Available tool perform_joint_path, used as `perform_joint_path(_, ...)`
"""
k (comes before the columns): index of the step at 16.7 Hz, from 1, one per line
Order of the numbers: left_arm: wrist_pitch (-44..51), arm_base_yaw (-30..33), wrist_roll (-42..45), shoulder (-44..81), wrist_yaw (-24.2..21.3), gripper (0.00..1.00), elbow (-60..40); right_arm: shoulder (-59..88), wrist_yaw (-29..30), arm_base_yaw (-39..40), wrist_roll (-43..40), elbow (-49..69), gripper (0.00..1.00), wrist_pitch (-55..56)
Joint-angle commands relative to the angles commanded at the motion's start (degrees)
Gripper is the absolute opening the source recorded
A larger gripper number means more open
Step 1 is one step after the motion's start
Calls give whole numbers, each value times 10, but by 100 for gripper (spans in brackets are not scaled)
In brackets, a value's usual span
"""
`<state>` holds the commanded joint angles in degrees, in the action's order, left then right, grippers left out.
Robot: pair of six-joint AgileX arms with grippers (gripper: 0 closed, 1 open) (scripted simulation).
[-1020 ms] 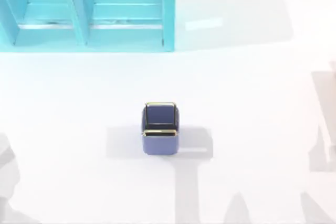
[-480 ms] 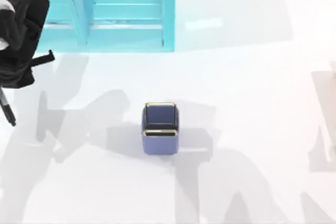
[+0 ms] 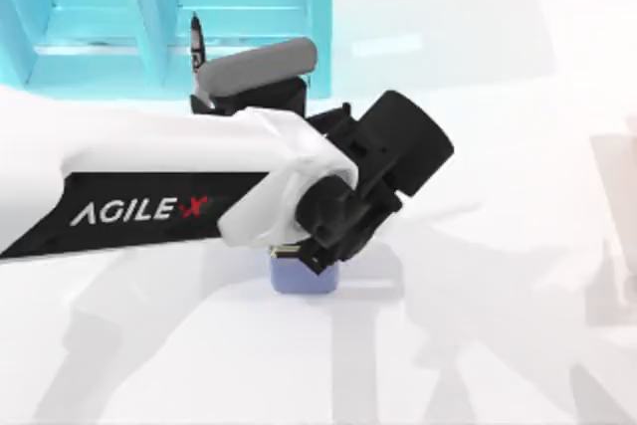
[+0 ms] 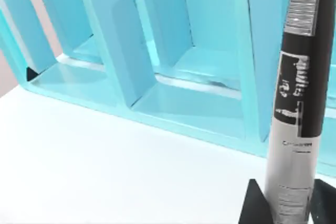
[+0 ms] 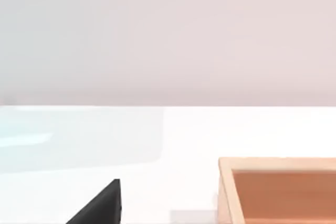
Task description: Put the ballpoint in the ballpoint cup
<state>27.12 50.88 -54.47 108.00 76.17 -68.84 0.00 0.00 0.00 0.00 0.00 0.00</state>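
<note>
Ballpoint (image 4: pixel 295 103), silver-and-black, is clamped upright between the two dark fingers (image 4: pixel 254 205) of the left claw (image 4: pixel 286 208), its barrel rising from the fingertips. Left arm (image 3: pixel 149 186) reaches across the worktop (image 3: pixel 478 325) from the left side, wrist turned toward the turquoise shelf (image 3: pixel 249 7), which stands just beyond the claw. Cup (image 3: pixel 304 274) sits on the worktop directly under the wrist, mostly covered by it. Right claw's state cannot be told; a wooden tray (image 5: pixel 278 190) lies near it.
</note>
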Motion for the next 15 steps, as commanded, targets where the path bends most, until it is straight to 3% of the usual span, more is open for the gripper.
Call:
perform_joint_path(3, -23, 96, -39, 7, 111, 0, -17, 0, 0, 0, 0, 0, 100, 0)
perform_joint_path(6, -36, 149, -60, 11, 171, 0, -29, 0, 0, 0, 0, 0, 100, 0)
perform_joint_path(11, -37, 156, -63, 11, 179, 0, -31, 0, 0, 0, 0, 0, 100, 0)
perform_joint_path(12, -105, 152, -61, 21, 146, 0, -13, 0, 0, 0, 0, 0, 100, 0)
perform_joint_path(15, -83, 154, -78, 25, 154, 0, -24, 0, 0, 0, 0, 0, 100, 0)
